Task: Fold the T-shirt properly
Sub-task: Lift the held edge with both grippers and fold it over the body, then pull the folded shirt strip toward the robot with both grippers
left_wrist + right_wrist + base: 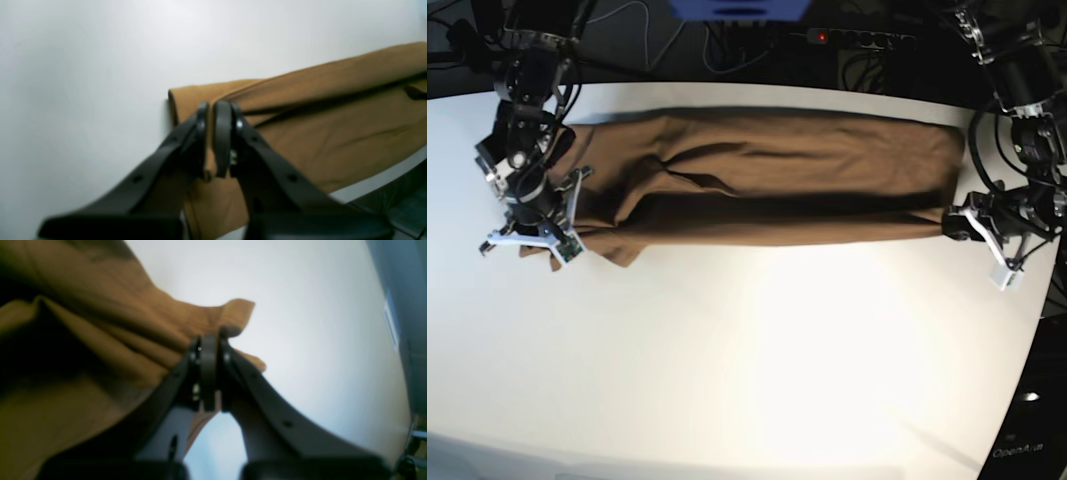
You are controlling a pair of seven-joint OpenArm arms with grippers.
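The T-shirt (767,180) is stretched out in a long tan-brown band across the far half of the white surface (757,360), folded over lengthwise so that a dark shadowed crease runs along its length. It reaches nearly from one side of the surface to the other, with an arm at each end.

The left pincer (215,110) is closed tight on the corner of the cloth at its end; a thin strip of brown fabric shows squeezed between the two black pads, and the held edge of the shirt is stretched in the air between the pincers, with only the far part lying on the surface.

The right pincer (208,340) is likewise clamped shut on the fabric at the other end. A small flap of cloth sticks up just past its tips, and the material bunches into loose ridges and folds beside it.

From the base view, the end near the right pincer (539,235) looks more rumpled, while the end near the left pincer (957,225) is straighter.
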